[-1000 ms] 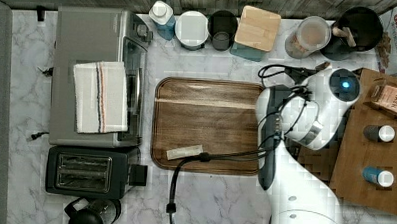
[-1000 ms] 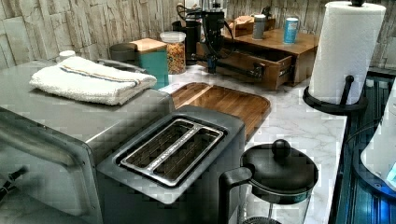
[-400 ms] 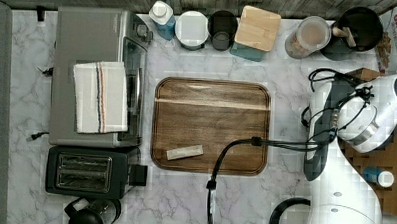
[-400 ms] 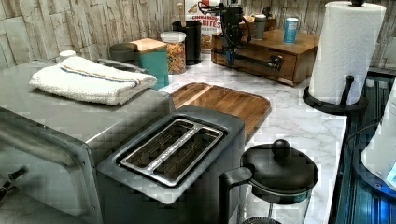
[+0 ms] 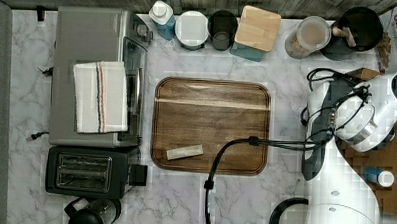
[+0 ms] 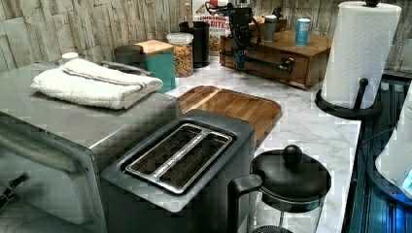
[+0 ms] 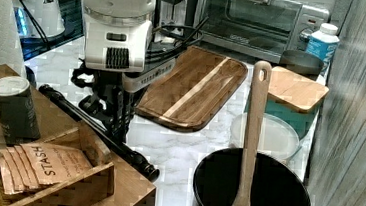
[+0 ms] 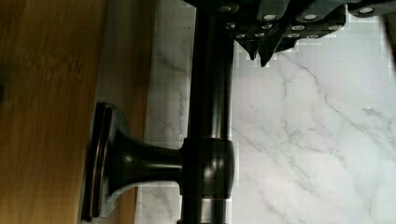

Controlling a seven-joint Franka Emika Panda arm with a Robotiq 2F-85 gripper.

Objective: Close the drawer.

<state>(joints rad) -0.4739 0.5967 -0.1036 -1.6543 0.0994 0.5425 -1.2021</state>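
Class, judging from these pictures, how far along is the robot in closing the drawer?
Done, it seems: in the left view the drawer front sits flush with its wooden cabinet. In hand: the gripper is at the dark bar handle. Left: letting go and backing off, if it grips at all.

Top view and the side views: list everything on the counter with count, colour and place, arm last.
drawer: 1, brown wood with dark bar handle, in the wooden stand at the left view's far end, looks pushed in
tray: 1, dark wood, counter centre
small block: 1, pale, on the tray
toaster oven: 1, silver, the top view's left
towel: 1, white striped, on the oven
toaster: 1, black, below the oven in the top view
paper towel roll: 1, white, the left view's right
utensil pot: 1, black, holding a wooden spoon
gripper: 1, black, at the drawer handle
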